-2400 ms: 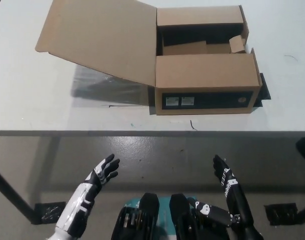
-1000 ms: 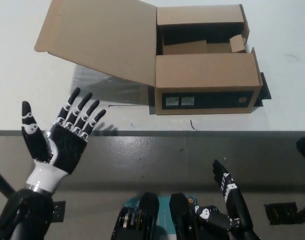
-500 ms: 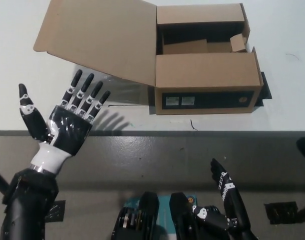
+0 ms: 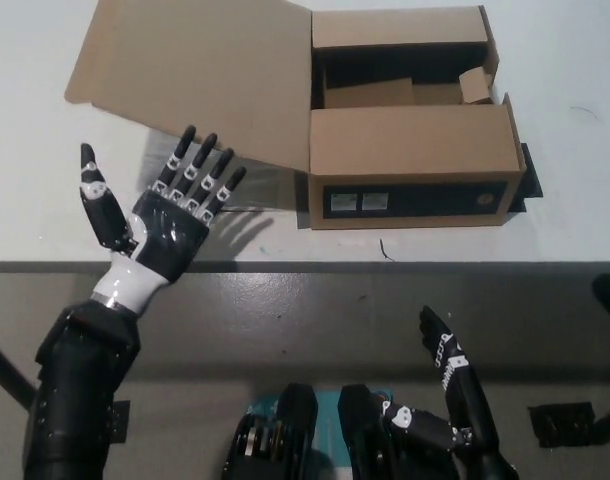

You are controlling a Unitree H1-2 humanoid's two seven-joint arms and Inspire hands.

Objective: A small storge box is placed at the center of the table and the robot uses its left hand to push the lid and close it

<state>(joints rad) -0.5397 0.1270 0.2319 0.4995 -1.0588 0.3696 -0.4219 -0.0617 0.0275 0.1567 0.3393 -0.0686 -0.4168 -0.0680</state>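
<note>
Lid [image 4: 200, 75] lies flung open, left hand [image 4: 165, 225] spread and empty just below it: slide under, then sweep toward the box [image 4: 410, 150].

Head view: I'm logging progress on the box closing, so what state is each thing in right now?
Cardboard box: open, upright on the table.
Lid: swung open to the left, raised off the table.
Left hand: open, fingers spread, below the lid's edge.
Right hand: open, resting low, off the table.

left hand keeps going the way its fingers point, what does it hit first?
Most likely the underside of the open lid: the left hand is open, fingers aimed up-right at the flap's lower edge. Height gap unclear from this steep view.
</note>
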